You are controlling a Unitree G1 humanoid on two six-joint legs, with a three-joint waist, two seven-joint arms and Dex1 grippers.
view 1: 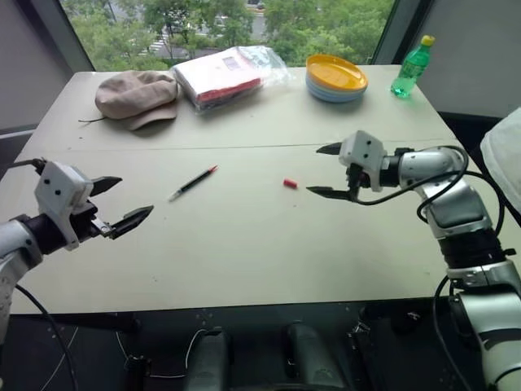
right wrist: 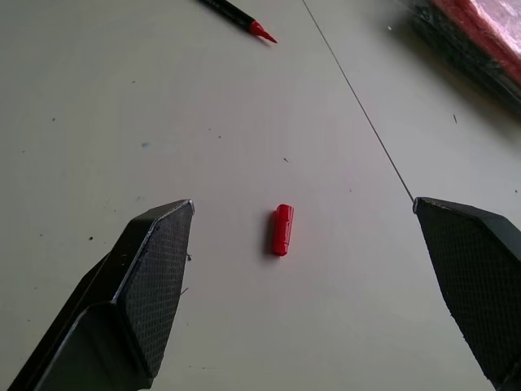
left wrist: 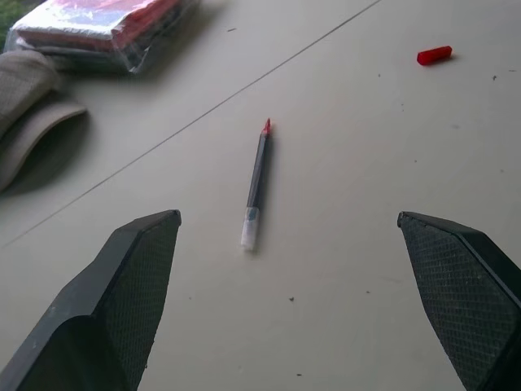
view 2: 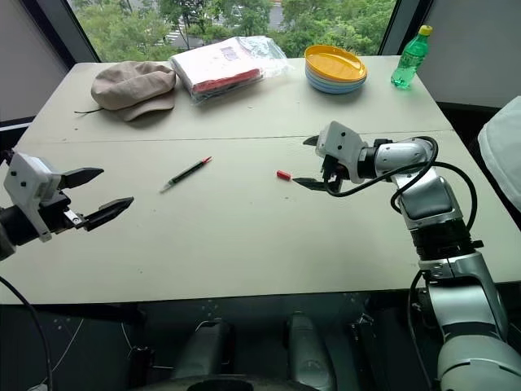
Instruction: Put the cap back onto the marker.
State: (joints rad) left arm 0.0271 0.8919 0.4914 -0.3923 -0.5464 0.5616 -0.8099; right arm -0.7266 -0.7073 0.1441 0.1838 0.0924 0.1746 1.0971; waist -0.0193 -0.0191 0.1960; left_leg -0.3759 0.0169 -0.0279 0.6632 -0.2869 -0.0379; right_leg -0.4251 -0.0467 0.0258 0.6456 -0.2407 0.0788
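The marker (view 1: 193, 182), a thin black stick with a red tip and pale tail, lies uncapped on the table left of centre; the left wrist view has it as the marker (left wrist: 256, 184) ahead of the open fingers. The small red cap (view 1: 290, 183) lies apart from it, to its right, and appears as the cap (right wrist: 282, 230) in the right wrist view. My left gripper (view 1: 118, 202) hovers open at the table's left, empty. My right gripper (view 1: 326, 170) is open just right of the cap, facing it, touching nothing.
At the back of the table (view 1: 244, 244) lie a beige hat (view 1: 134, 95), a plastic-wrapped packet (view 1: 224, 75), a stack of plates (view 1: 335, 77) with a yellow one on top, and a green bottle (view 1: 412, 68).
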